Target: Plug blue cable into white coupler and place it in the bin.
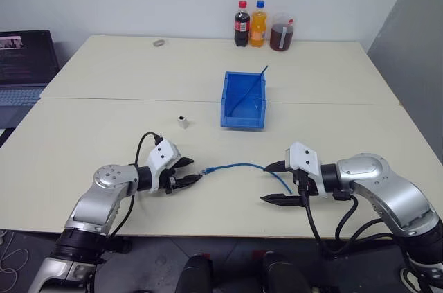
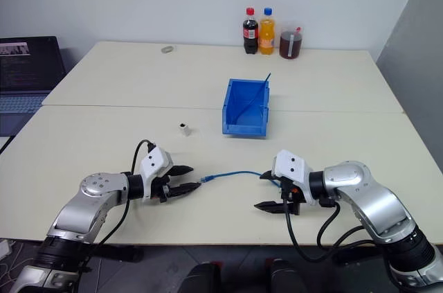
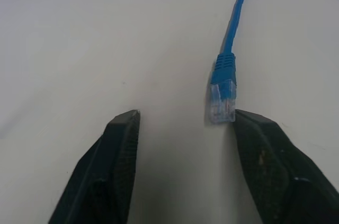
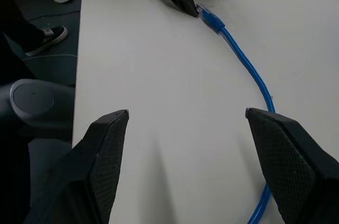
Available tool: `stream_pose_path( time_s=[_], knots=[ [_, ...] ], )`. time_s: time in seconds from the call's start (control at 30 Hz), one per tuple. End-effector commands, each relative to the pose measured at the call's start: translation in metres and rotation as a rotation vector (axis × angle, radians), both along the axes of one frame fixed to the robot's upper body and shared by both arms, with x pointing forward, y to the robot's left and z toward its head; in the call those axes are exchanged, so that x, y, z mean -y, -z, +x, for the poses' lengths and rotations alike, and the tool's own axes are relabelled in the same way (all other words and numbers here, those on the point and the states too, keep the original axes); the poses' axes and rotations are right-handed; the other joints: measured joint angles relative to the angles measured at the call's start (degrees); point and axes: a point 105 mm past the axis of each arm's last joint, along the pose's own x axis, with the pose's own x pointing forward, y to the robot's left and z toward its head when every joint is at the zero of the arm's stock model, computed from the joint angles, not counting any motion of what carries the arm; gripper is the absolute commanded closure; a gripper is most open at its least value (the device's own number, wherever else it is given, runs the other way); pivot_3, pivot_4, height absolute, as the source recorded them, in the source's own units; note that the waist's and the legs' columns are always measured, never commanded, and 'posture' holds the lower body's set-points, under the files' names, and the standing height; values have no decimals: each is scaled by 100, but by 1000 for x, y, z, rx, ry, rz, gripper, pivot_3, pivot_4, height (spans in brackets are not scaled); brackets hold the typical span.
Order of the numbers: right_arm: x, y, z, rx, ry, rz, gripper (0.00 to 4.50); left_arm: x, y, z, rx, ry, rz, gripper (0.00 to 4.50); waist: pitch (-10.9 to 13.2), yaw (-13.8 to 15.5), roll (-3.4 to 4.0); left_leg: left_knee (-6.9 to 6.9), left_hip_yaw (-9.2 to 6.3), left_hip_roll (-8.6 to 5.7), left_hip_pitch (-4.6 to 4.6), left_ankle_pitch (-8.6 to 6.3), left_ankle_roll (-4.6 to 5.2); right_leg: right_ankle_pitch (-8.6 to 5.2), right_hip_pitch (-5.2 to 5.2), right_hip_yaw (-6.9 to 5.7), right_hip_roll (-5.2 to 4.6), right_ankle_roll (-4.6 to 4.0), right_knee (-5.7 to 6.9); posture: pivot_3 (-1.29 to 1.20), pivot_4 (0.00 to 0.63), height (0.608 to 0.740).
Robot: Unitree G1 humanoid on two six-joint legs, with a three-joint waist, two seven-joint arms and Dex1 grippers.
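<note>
Beige table [image 1: 104,134], blue cable [image 1: 239,165] flat between both grippers.
Left gripper [image 1: 191,173] jaws apart, empty, clear plug [image 3: 222,106] touching 1 fingertip [image 3: 249,121]. Right gripper [image 1: 271,182] spread wide, straddling cable, gripping nothing. White coupler [image 1: 183,122] sits apart, near the bin [image 1: 243,118] farther back.

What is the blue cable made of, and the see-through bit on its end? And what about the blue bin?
The blue cable looks like smooth, bendy rubbery plastic, since it curves softly across the table. Its plug seems to be clear hard plastic: you can see through it. The bin looks like stiff, slightly shiny plastic with thin, straight walls. Looks alone can't tell for sure.
</note>
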Motion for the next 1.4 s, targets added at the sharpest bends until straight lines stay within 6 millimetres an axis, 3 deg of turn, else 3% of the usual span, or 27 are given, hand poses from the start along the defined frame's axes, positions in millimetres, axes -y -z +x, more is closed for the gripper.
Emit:
stream_pose_path(
  time_s=[0.03, 0.37, 0.5, 0.6, 0.7, 0.83, 0.97, 1.07, 1.4],
  knots=[
    [-3, -13, 0, 62, -11, 17, 744, 18, 33, -23, -160, 75, 38, 2663, 0, 0, 0, 0, 0, 0, -1, 0, 0, 0, 0, 0, 0, 0, -1, 0, 150, 740],
    [-5, -14, 0, 67, 2, 35, 744, 19, 32, -25, -161, 81, 43, 4284, -6, -3, 3, -1, 1, -2, -1, 0, 0, 0, 0, 0, -3, 0, -3, 0, 150, 740],
    [-3, -15, -3, 56, 11, 64, 744, 7, 19, -18, -109, 23, 13, 4310, -6, -18, 3, -2, 1, -1, -1, 0, 0, -1, 0, 0, -3, 0, -3, 0, 150, 740],
    [-3, -18, -7, 38, 20, 111, 744, 7, -3, -13, -43, 2, -81, 4310, -5, -40, 2, -4, 0, 0, -2, 0, 0, -1, -2, 0, -2, -1, -4, 0, 150, 740],
    [-10, -27, -4, 22, 94, 263, 744, 24, -46, -5, 69, 16, -253, 4319, 1, -40, -9, -6, -3, 3, -4, 0, 0, -1, -6, -2, 2, -1, -3, 0, 150, 740],
    [-17, -33, -7, -15, 115, 367, 744, 38, -68, -9, 89, 59, -335, 4327, 7, -35, -18, -3, -8, 6, -12, 0, 0, -1, -9, -4, 6, -1, 0, 0, 150, 740],
    [-26, -36, -6, -134, 214, 553, 744, 60, -105, -17, 89, 139, -495, 4327, 6, -36, -21, -4, -8, 5, -12, 0, 0, -1, -8, -3, 5, -1, -2, 0, 150, 740],
    [-29, -43, 0, -202, 263, 658, 744, 66, -111, -22, 64, 165, -521, 4327, 6, -39, -21, -4, -10, 6, -12, 0, 0, -1, -8, -3, 6, -1, 0, 0, 150, 740],
    [-46, -59, 15, -273, 300, 763, 744, 77, -124, -22, 54, 174, -542, 4327, 7, -53, -20, -6, -10, 6, -10, 0, 0, -1, -10, -2, 9, -2, -1, 0, 150, 740]
  ],
)
